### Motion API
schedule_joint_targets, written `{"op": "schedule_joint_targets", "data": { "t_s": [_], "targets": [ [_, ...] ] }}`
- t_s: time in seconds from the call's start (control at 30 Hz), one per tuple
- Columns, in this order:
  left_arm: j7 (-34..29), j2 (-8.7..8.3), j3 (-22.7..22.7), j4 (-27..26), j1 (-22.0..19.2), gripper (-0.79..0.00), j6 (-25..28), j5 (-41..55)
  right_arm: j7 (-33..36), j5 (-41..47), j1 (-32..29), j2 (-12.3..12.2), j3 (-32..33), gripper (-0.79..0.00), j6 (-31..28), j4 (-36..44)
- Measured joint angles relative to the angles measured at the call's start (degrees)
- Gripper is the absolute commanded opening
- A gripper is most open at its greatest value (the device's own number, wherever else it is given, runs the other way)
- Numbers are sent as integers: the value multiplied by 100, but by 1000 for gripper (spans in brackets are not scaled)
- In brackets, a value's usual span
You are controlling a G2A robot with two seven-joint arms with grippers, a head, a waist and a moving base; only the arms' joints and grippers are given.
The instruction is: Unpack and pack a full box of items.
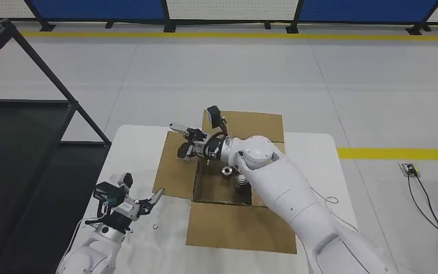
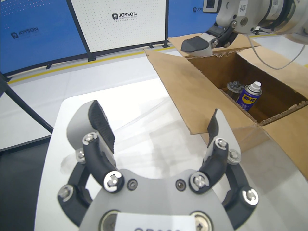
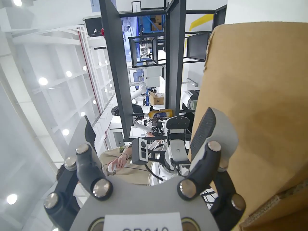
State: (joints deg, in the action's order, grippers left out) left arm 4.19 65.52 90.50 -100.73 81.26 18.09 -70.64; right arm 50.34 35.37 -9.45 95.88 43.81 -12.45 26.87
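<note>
You had the cardboard box [image 1: 236, 226] sitting open at the centre of the top view on the white bench [image 1: 137, 147]. Its four plain brown flaps were folded outward and lay roughly flat around a dark square opening. The cut edges showed corrugation, and they were ragged along the far rim of the opening [image 2: 223, 54]. Inside, toward the right side in the top view, stood a blue and yellow spray can [image 2: 249, 97], upright, with a white cap. A dark item with a grey metallic top [image 2: 234, 87] stood just beside it; what it was could not be told. Your right gripper [image 1: 183, 140] hung over the flap at the left of the opening, just above centre in the top view. It was spread wide with nothing between its fingers [image 2: 196, 45]. In its own wrist view that gripper [image 3: 148, 121] had one pad close along the brown cardboard [image 3: 259, 97], though you could not tell whether it touched. Your left gripper [image 1: 142, 189] was at the lower left of the top view, well apart from the box, over bare bench. It too was wide open and held nothing [image 2: 156, 111], its ribbed black pads facing each other.
</note>
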Motion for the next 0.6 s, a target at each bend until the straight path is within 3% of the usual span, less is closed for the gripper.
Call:
{"op": "schedule_joint_targets", "data": {
  "t_s": [0.1, 0.2, 0.33, 0.6],
  "targets": [
    [-7, 0, 9, 2, -4, 0, -23, -6, 409, -55, -130, -200, 261, 0, -248, 119],
    [-8, 1, 9, 3, -5, 0, -25, -8, 342, -298, -299, -392, 470, 0, -305, 302],
    [-8, 1, 9, 3, -5, 0, -24, -8, 14, -837, -595, -655, 704, 0, -20, 759],
    [-8, 0, 9, 3, -5, 0, -24, -8, 339, -1417, -1421, -1145, 1342, 0, 726, 2224]
  ]
}}
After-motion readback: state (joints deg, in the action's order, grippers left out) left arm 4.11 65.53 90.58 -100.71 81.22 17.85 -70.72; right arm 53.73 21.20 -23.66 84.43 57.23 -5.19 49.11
